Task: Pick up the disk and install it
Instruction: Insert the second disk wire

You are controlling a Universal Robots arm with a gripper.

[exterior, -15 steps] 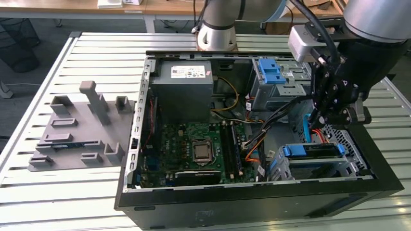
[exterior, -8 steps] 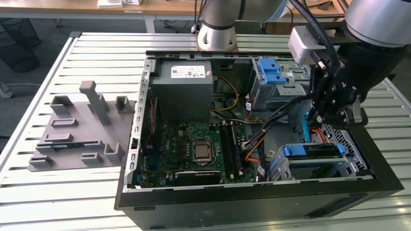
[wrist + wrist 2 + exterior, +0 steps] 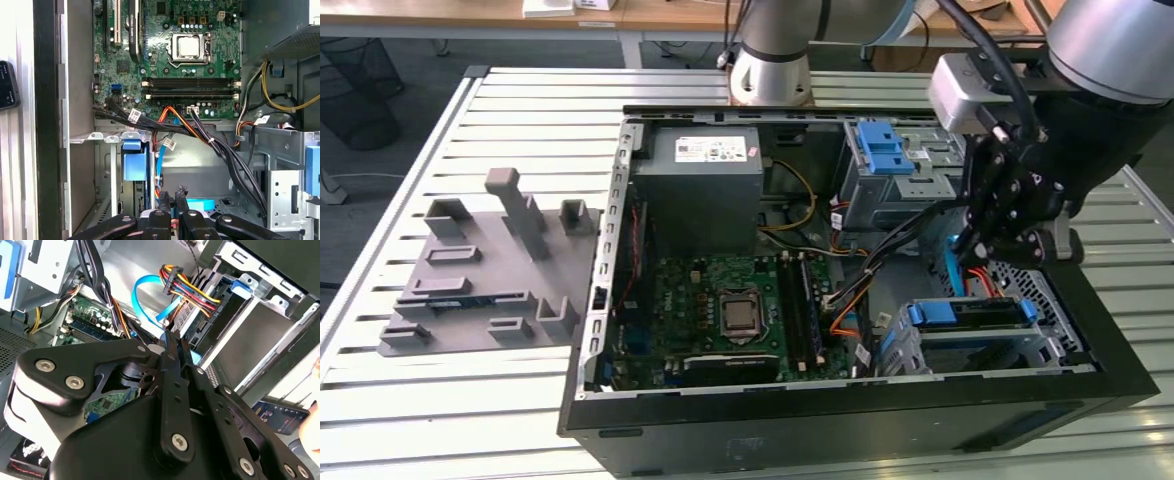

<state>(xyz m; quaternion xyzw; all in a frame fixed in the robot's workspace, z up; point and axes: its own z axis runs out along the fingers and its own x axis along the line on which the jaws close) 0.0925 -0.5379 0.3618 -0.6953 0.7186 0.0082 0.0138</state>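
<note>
An open computer case (image 3: 854, 440) is seen lying on its side on the slatted counter (image 3: 400, 420), with the motherboard (image 3: 720, 310) facing up. A metal drive cage (image 3: 1047, 345) is set in the corner of the case at the exterior view's right. The disk (image 3: 970, 313) appears to be already lodged in that cage: its blue carrier bracket is seen at the cage mouth, while the metal body is largely hidden. Its visible blue edge is laid across the exterior view, left to right. The gripper (image 3: 981, 252) is hung inside the case just beyond the cage, on the side away from the camera, apart from the carrier. In the first wrist view the fingers (image 3: 181, 201) are seen drawn together with the blue cable apparently held between them, and the disk (image 3: 135, 162) is found just beside them, among cables
</note>
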